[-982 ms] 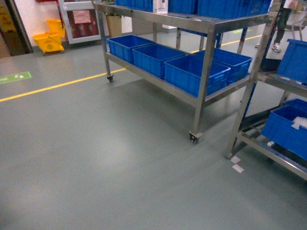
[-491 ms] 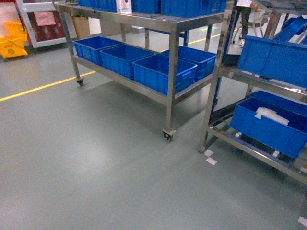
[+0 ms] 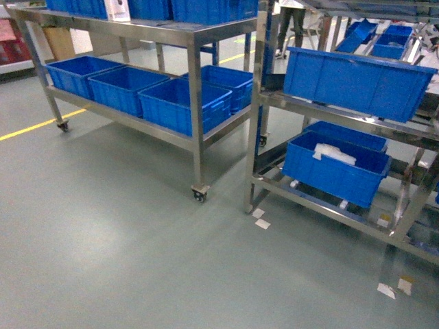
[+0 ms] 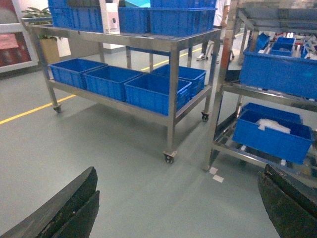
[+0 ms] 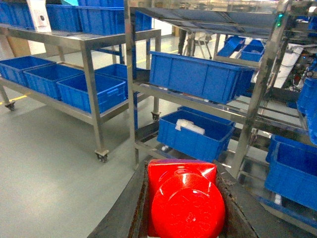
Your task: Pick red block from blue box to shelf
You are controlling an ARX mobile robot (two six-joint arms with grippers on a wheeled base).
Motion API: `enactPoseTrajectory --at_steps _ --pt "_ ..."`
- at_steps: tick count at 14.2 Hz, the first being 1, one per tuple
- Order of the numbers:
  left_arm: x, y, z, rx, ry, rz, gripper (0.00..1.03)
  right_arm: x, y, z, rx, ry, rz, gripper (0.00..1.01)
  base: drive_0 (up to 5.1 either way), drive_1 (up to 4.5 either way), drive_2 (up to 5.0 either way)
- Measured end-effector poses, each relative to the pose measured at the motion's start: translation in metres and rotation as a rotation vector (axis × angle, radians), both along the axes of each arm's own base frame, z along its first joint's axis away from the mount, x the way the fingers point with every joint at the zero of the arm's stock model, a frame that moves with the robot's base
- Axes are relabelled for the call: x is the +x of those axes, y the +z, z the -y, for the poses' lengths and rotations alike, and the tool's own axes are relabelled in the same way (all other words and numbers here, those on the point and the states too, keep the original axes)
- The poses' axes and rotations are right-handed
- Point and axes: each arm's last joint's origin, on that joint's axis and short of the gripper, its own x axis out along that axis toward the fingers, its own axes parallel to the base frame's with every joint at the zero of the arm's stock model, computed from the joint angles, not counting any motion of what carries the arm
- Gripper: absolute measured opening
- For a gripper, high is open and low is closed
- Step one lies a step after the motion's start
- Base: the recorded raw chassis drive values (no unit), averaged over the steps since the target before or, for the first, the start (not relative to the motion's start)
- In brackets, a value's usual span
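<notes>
Right tool (image 5: 184, 208) is clamped on the small glossy red plastic block (image 5: 184, 201), round stud facing the wrist camera, black fingers (image 5: 136, 208) pressed to both its sides. Left tool (image 4: 178, 208) has its 2 black fingers (image 4: 69, 208) wide apart with nothing between them, grey floor (image 3: 123, 226) below. Tall stainless-steel shelf rack (image 3: 255, 110) stands ahead at right, dark blue ribbed crates (image 3: 357, 79) on its tiers, beside a steel wheeled cart (image 3: 195, 89) holding more crates.
</notes>
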Motion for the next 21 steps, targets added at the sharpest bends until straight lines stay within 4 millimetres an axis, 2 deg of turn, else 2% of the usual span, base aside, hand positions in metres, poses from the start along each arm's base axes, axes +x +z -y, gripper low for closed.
enactPoseTrajectory --at_steps 21 --pt "0.0000 0.0000 0.0000 0.000 0.000 0.000 0.98 0.0000 0.0000 0.0000 0.000 0.000 0.000 0.28 -1.6 -1.59 -1.6"
